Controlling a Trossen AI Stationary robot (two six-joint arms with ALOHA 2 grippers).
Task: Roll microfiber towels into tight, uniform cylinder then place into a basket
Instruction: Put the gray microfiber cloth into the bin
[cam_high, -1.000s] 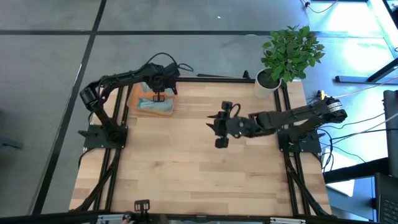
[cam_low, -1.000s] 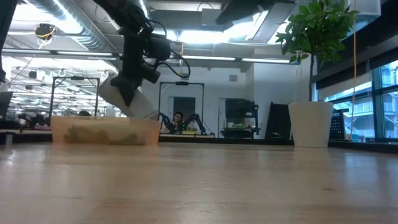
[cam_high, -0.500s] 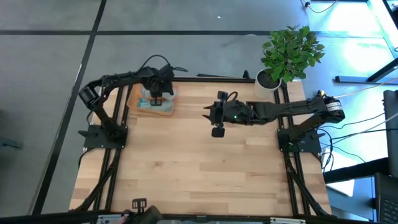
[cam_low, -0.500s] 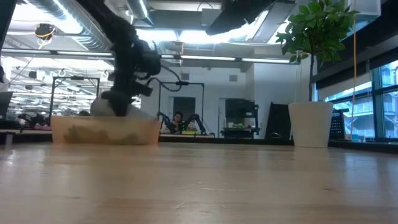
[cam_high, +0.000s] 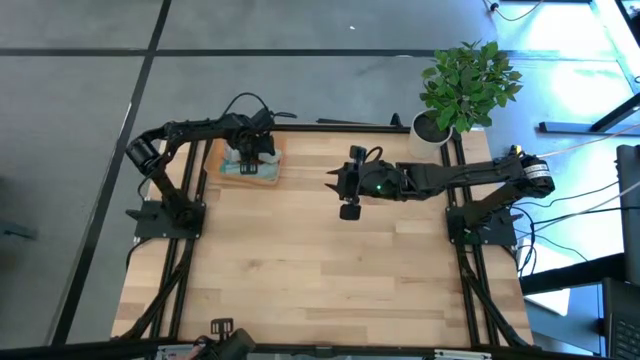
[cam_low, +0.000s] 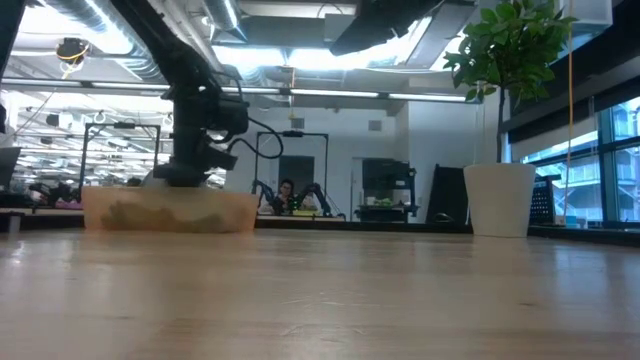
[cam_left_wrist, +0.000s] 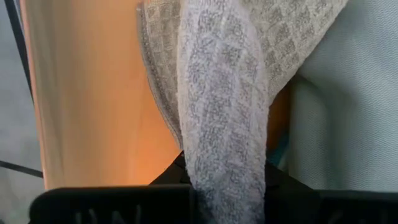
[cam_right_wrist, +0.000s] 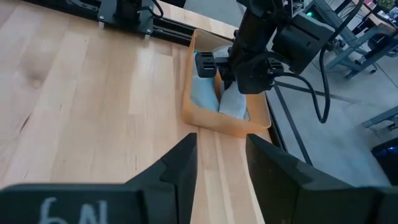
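Robotics lab: arm rigs (cam_low: 300, 185), exposed ceiling ducts (cam_low: 120, 50).

Both towels (cam_right_wrist: 214, 94) lie in the basket (cam_right_wrist: 219, 124), under the left pincer (cam_right_wrist: 222, 70).

Left gripper (cam_high: 251, 158) lowered from above basket (cam_high: 216, 160) into it, upper left of high view; in low view now down at basket rim. Grey-green towel (cam_left_wrist: 224, 124), earlier hanging clear above basket, now lowered inside beside teal-blue towel (cam_right_wrist: 204, 92). Right gripper (cam_high: 349, 195) shifted up-frame from table centre, arm straightened.
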